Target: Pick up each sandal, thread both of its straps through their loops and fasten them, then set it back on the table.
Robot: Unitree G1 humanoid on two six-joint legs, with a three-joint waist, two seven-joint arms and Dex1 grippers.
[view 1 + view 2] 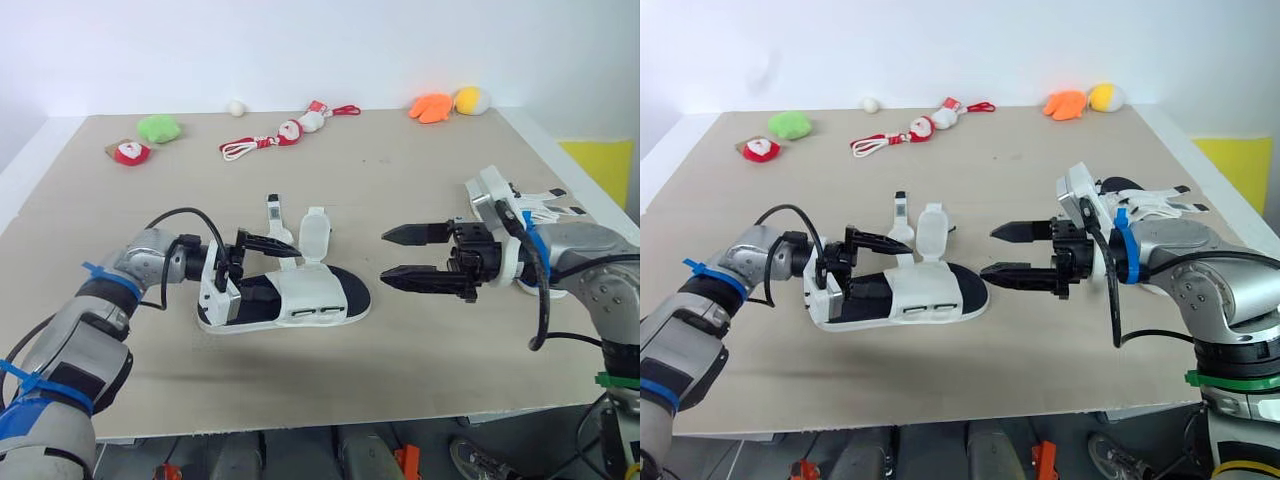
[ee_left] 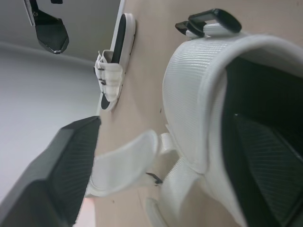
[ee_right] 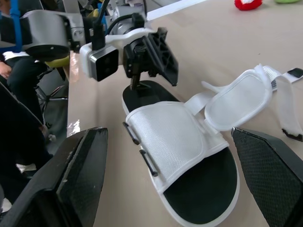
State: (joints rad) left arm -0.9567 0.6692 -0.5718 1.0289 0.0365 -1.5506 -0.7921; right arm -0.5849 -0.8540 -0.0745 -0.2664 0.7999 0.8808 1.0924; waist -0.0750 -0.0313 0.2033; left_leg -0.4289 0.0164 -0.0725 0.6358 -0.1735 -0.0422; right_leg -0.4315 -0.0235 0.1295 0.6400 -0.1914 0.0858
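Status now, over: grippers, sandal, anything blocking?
Left gripper open at heel of sandal; right gripper open, hovering off its toe. Sandal flat on table, straps unthreaded. Nothing between; second sandal behind right gripper.

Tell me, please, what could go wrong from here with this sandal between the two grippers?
The left gripper is open at the heel of the sandal, so the open right gripper, at the toe, might push it across the table instead of lifting it. Both straps lie loose behind it; one could snag on a gripper or fold under.
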